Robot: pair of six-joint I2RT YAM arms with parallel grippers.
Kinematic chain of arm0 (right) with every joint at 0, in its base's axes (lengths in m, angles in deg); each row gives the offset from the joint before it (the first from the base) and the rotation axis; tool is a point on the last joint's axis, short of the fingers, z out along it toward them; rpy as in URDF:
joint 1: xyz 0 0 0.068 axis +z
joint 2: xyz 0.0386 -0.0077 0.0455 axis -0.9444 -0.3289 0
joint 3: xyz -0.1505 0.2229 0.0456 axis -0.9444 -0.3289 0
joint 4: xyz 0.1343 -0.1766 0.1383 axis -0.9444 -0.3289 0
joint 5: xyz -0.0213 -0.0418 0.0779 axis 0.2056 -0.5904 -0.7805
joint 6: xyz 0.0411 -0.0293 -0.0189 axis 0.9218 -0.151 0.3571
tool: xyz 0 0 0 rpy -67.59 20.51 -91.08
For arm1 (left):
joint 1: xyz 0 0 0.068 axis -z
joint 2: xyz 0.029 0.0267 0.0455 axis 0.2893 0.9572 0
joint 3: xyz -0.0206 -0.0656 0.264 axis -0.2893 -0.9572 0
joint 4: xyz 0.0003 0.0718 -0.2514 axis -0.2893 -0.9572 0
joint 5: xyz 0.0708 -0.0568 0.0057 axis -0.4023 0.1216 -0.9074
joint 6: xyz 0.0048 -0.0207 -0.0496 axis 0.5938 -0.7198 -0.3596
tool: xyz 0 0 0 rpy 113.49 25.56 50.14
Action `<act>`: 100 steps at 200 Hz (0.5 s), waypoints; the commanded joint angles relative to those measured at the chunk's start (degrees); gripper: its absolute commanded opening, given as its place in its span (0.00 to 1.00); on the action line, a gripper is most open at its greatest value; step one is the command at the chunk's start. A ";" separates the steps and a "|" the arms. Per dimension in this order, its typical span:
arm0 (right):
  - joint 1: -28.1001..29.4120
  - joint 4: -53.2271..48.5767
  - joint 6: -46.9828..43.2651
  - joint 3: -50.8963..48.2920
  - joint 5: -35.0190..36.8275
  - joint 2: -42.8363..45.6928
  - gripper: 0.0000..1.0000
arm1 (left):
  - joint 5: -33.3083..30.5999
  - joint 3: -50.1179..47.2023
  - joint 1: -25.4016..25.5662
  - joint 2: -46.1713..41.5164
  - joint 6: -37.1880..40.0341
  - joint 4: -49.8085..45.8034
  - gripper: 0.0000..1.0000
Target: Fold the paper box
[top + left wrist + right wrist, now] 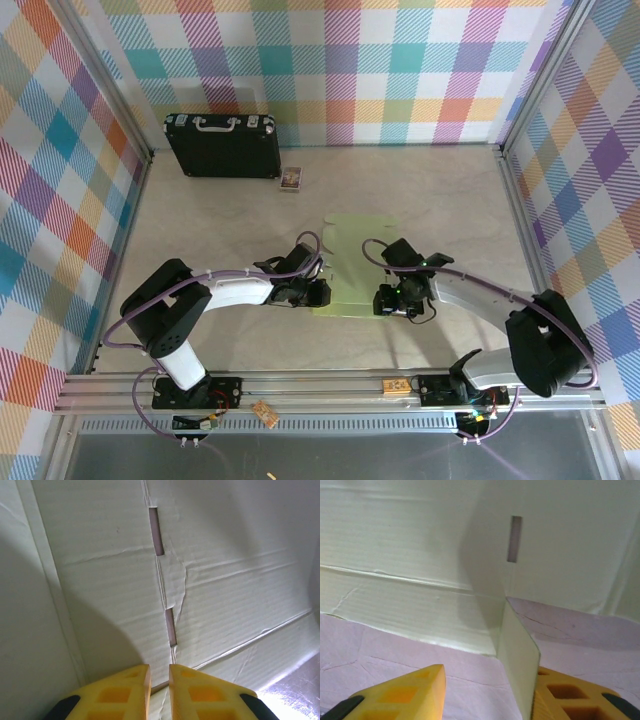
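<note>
A pale green paper box (357,262) lies flat in the middle of the desk (440,210), between two robot arms. The left hand (159,675) is nearly closed, pinching the card's edge (a creased panel with two slots). The right hand (489,680) is open, and a raised flap (517,645) leans against one of its fingers.

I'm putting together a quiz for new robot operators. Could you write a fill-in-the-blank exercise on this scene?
The paper box lies ____ the left gripper and the right gripper.
The black briefcase stands at the table's far ____ corner.
The right gripper's fingers are ____ in colour.
Missing words: between; left; yellow.
</note>
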 commanded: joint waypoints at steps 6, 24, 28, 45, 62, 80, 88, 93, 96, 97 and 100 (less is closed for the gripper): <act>1.96 -0.60 -1.31 2.54 0.72 -1.10 0.43 | -0.39 -1.05 0.46 1.18 1.18 -2.64 0.19; 3.23 0.99 -1.66 3.09 -0.19 -1.38 0.44 | -0.38 -1.08 0.47 1.16 1.18 -2.52 0.19; 3.55 1.23 -1.63 3.22 -0.25 -1.45 0.44 | -0.43 -1.10 0.47 1.15 1.16 -2.54 0.19; 4.44 1.86 -1.71 4.07 -0.42 -2.32 0.44 | -0.38 -1.09 0.52 1.12 1.16 -2.52 0.19; 4.94 2.98 -1.90 4.50 -0.71 -3.61 0.44 | -0.27 -1.13 0.48 1.15 1.18 -2.47 0.19; 5.10 4.54 -1.85 4.44 -1.29 -5.09 0.44 | -0.20 -1.09 0.47 1.05 1.16 -2.44 0.19; 5.15 5.48 -1.78 4.18 -1.42 -5.60 0.44 | -0.10 -1.10 0.52 1.06 1.15 -2.56 0.19; 5.12 5.97 -1.72 3.94 -1.47 -5.95 0.44 | -0.09 -1.13 0.47 0.95 1.18 -2.58 0.19; 5.12 6.30 -1.74 3.78 -1.55 -6.20 0.44 | -0.06 -1.14 0.47 0.98 1.18 -2.55 0.19; 5.12 6.44 -1.70 3.79 -1.55 -6.29 0.44 | -0.07 -1.16 0.47 0.98 1.14 -2.53 0.19; 5.09 6.57 -1.60 3.65 -1.60 -6.55 0.44 | -0.15 -1.18 0.54 0.90 1.17 -2.52 0.19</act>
